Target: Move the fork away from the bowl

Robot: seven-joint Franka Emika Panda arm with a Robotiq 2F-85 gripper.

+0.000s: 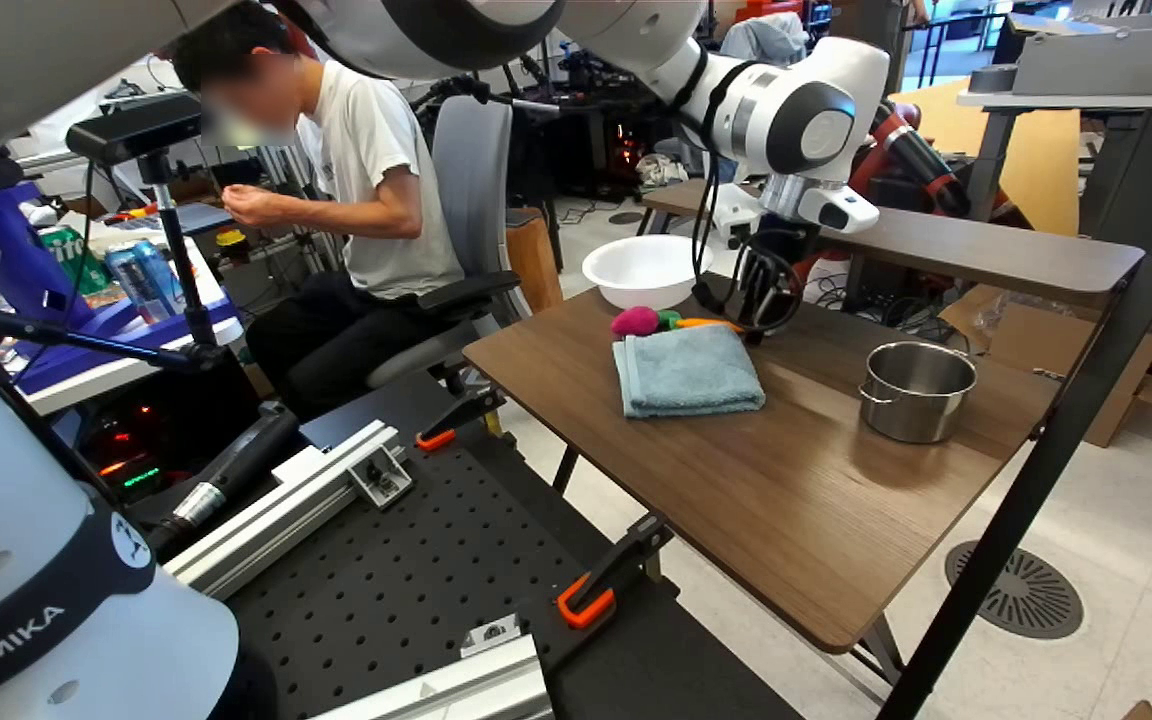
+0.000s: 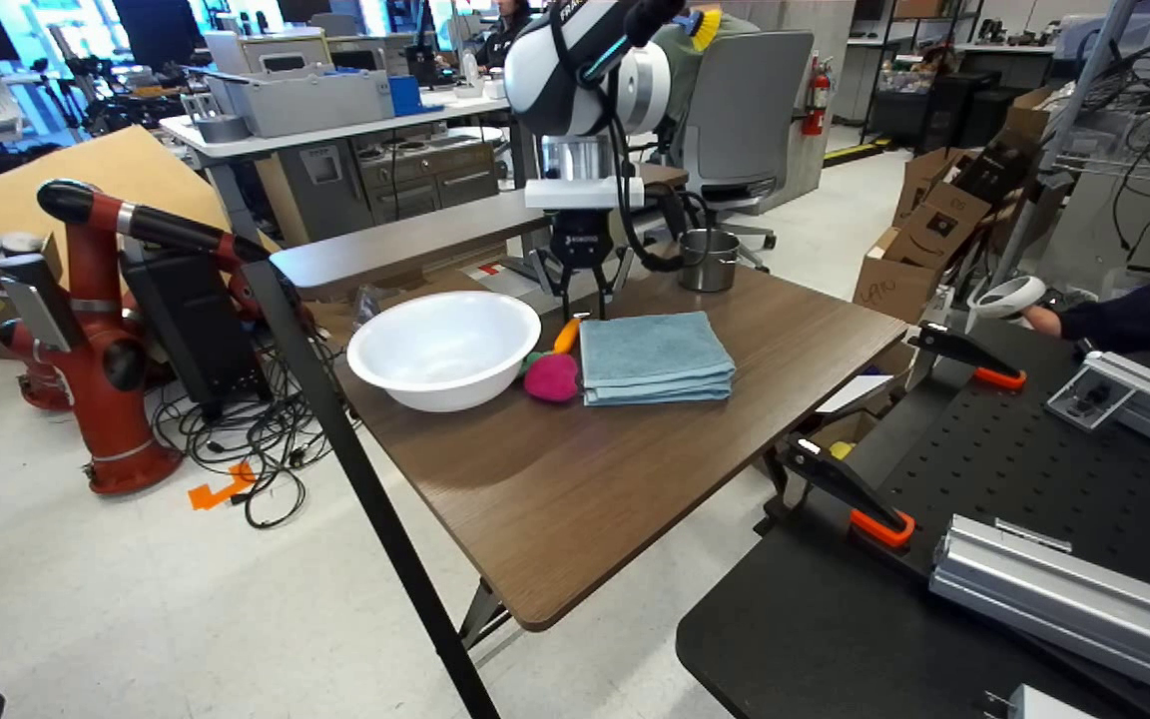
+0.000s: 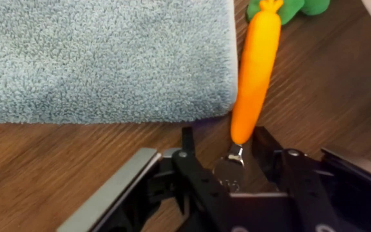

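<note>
Wrist view: claw point(image 3: 225, 137) parted astride the fork point(image 3: 249, 101), holding nothing. Bowl point(image 2: 443, 361) near desk point(image 2: 625, 469) edge; arm base point(image 1: 86, 600) reads "EMIKA".

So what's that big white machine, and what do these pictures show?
It's a robot arm, and its gripper works like a hand. Two pictures look in from outside; the close-up comes from its wrist. On the brown table are a white bowl, a folded blue-grey towel, a metal pot, a pink-and-green thing, maybe a toy vegetable, and a fork with a carrot-shaped handle. Nothing is held: in the close-up, the fork shows between the gripper's open fingers.
</note>
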